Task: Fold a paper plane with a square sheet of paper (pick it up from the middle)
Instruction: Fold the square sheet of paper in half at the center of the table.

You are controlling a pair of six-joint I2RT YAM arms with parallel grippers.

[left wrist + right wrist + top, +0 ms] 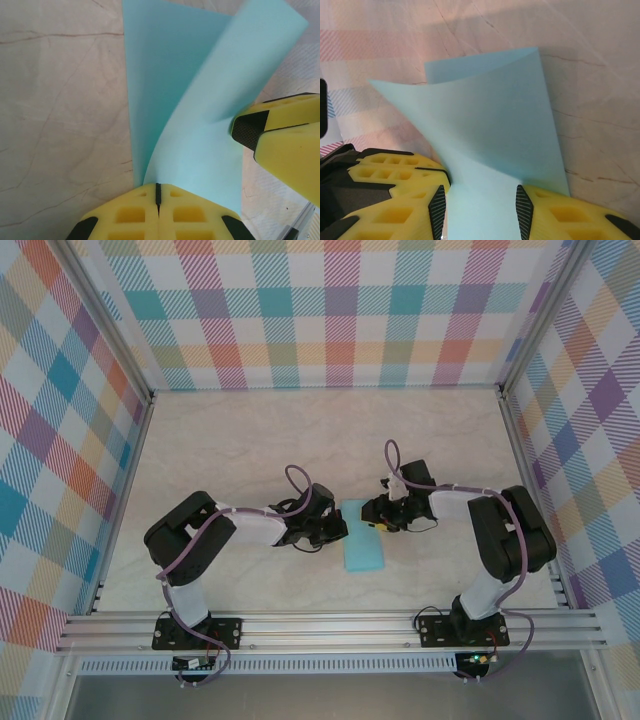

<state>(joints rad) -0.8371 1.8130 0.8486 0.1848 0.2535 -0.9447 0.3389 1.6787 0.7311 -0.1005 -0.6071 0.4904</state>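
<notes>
The square sheet of paper (pixel 363 548), light blue, lies folded into a narrow strip on the table between the two arms. In the left wrist view one layer of the sheet (pixel 210 100) curls up off the lower layer. My left gripper (pixel 158 185) is shut, its tips resting on the sheet where the raised flap begins. My right gripper (pixel 480 192) is open, with the sheet (pixel 495 125) spanning the gap between its pads. One yellow finger (pixel 285 140) of the right gripper sits at the flap's edge. From above, the left gripper (pixel 335 531) and the right gripper (pixel 373 512) meet at the sheet's far half. The paper plane is not yet folded.
The marbled table top (pixel 250 440) stretches out behind and beside the sheet. Plaid walls (pixel 330 310) close in the back and both sides. A metal rail (pixel 330 625) with the arm bases runs along the near edge.
</notes>
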